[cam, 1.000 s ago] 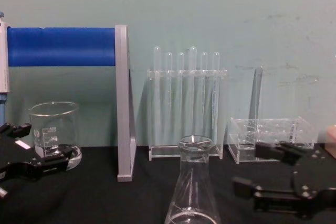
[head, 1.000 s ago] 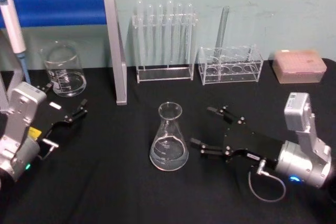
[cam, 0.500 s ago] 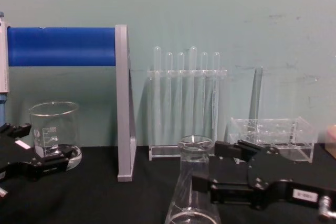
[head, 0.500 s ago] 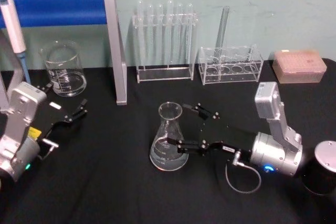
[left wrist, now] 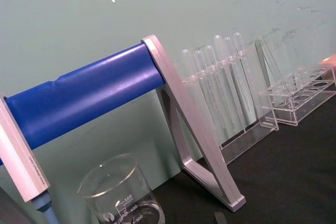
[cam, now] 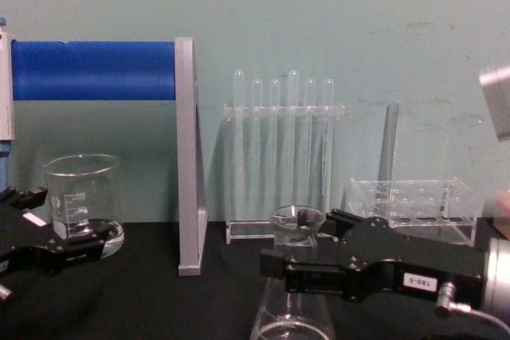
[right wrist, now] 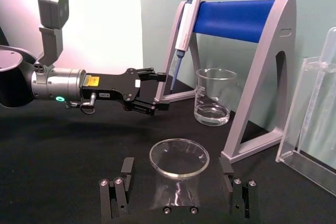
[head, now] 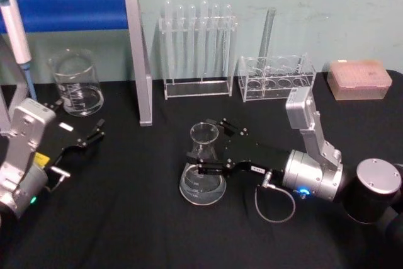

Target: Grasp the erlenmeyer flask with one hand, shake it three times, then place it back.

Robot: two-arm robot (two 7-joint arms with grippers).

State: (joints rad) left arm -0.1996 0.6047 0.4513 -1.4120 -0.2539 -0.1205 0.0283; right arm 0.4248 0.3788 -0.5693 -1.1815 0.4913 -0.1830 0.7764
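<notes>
The erlenmeyer flask [head: 201, 187] stands upright on the black table, at about the centre. My right gripper [head: 207, 146] has reached in from the right at neck height and is open. One finger lies behind the neck and one in front. In the right wrist view the flask's rim [right wrist: 179, 158] sits midway between the two fingers [right wrist: 119, 187], with gaps on both sides. The chest view has the flask [cam: 280, 320] partly hidden behind the right gripper [cam: 299, 240]. My left gripper [head: 80, 121] rests open at the table's left, near the beaker.
A glass beaker [head: 77, 84] stands at the back left under a blue-barred pipette stand [head: 72, 9]. A rack of test tubes [head: 196, 51], a second clear rack [head: 277, 79] and a pink tip box [head: 359, 80] line the back edge.
My right gripper has moved left from beside the flask until its open fingers stand on both sides of the neck. The flask and the left arm have not moved.
</notes>
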